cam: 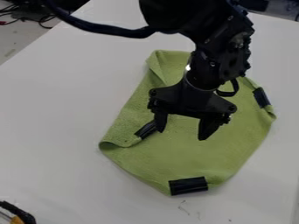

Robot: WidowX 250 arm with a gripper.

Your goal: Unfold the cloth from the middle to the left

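The gripper (182,133) hangs over the middle of the green cloth (192,159), fingers spread apart, one beside the black strip (146,130) on the cloth's folded left flap (127,123). Another strip (188,185) sits at the cloth's bottom edge, a third (261,97) at its upper right. Around the cloth is the white table (46,109) it lies on.

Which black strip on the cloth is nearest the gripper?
Left strip, on the folded-over flap, just beside the gripper; bottom strip and right strip lie farther off.
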